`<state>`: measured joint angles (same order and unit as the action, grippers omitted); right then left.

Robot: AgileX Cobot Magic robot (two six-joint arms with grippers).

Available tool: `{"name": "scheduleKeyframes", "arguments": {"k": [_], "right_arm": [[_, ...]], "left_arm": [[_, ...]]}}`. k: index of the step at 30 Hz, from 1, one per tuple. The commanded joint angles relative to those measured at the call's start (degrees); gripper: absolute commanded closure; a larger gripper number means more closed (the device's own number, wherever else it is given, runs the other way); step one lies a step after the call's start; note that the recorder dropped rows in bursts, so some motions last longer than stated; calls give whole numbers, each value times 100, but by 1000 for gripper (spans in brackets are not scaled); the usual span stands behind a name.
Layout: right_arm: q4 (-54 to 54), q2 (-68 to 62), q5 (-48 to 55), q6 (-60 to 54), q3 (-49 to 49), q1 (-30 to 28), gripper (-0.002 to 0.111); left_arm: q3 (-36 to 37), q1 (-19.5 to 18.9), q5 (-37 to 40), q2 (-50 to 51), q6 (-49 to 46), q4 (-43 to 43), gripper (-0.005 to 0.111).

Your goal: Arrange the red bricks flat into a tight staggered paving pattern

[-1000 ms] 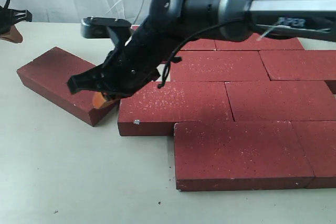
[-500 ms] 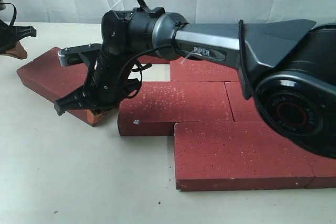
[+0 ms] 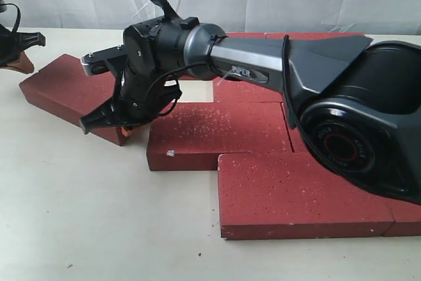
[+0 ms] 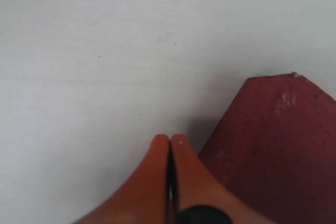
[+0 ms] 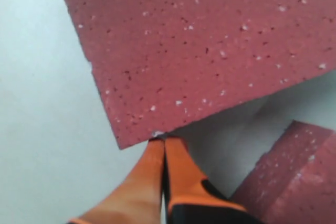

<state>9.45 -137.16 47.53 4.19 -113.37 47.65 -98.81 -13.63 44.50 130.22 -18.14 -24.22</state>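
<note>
A loose brick (image 3: 62, 90) is lying askew at nine o'clock of the paved bricks (image 3: 253, 95), the right gripper (image 3: 99, 118) sitting at its near corner; the front brick (image 3: 302, 192) is lying at five o'clock of the middle-row brick (image 3: 220, 133), touching it

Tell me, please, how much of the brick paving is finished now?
Most is done: the laid bricks lie flat in staggered rows. In hand: the right gripper, shut, is at a corner of the skewed loose brick. Left: turn it and close the gap. The left gripper is shut, holding nothing.
</note>
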Motion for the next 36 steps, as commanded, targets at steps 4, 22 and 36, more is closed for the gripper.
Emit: {"name": "scheduleKeyframes", "arguments": {"k": [4, 22, 36], "right_arm": [[-572, -40, -689, 694, -65, -27, 109], [-1530, 113, -320, 2285, -339, -400, 109], [-1535, 531, -131, 2285, -582, -777, 109]], "left_arm": [[-21, -13, -4, -18, 20, -75, 107], [-21, -13, 492, -18, 164, -18, 107], [-21, -13, 911, -18, 164, -109, 107]]}}
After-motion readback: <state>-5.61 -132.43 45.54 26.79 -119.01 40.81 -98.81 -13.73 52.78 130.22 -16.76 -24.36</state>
